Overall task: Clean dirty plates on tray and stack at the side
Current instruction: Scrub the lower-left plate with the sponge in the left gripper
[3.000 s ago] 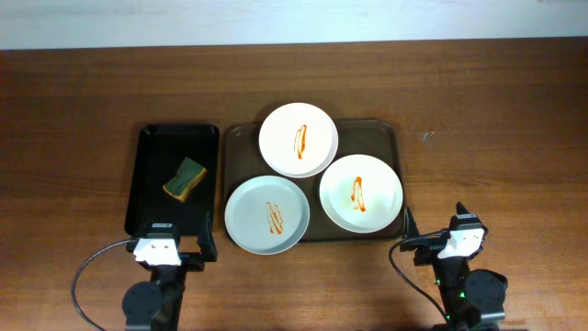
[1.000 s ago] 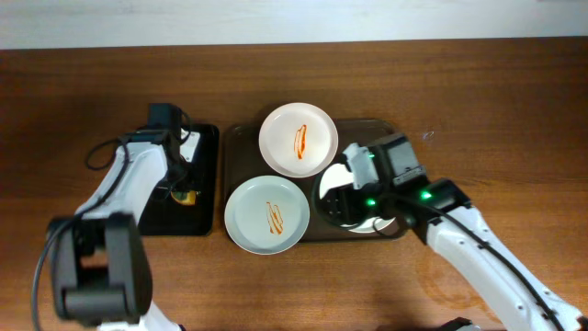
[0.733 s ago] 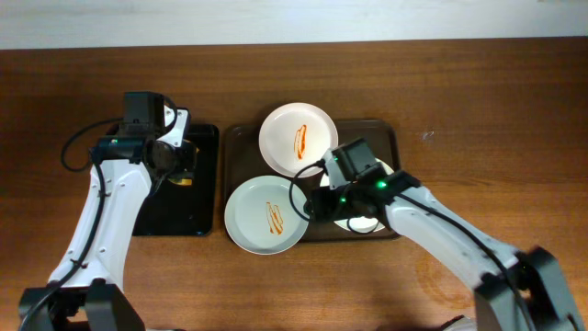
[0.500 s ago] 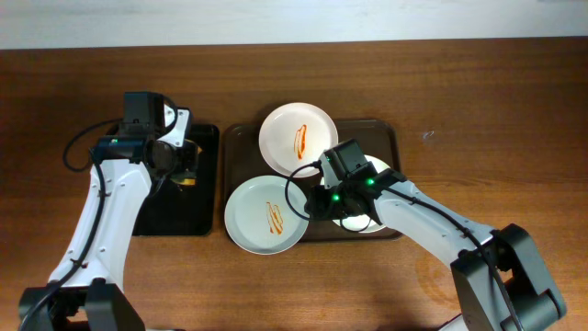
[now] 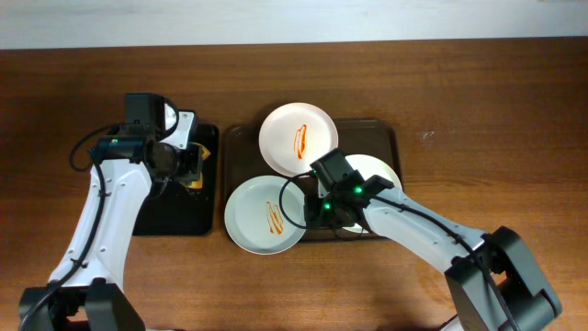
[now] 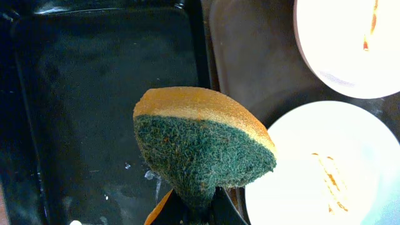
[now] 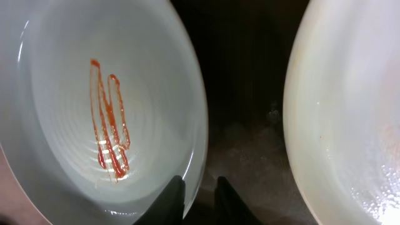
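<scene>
Three white plates lie on the brown tray (image 5: 392, 138), each of the two fully visible ones with an orange-red streak: a back plate (image 5: 299, 138), a front-left plate (image 5: 262, 216) and a right plate (image 5: 377, 170) partly under my right arm. My right gripper (image 7: 199, 197) straddles the front-left plate's (image 7: 94, 106) right rim, one finger inside and one outside, closed in on it. The right plate (image 7: 344, 125) lies beside it. My left gripper (image 6: 200, 209) is shut on a yellow-and-green sponge (image 6: 200, 140), held above the black tray's (image 6: 94, 94) right edge.
The narrow black tray (image 5: 152, 207) sits left of the brown tray with wet spots on its floor. In the left wrist view the back plate (image 6: 350, 44) and front-left plate (image 6: 319, 169) lie to the right of the sponge. Bare wooden table surrounds both trays.
My right gripper has slid left from over the right plate to the front-left plate's rim, and its jaws have closed in. My left gripper has carried the sponge slightly right.
</scene>
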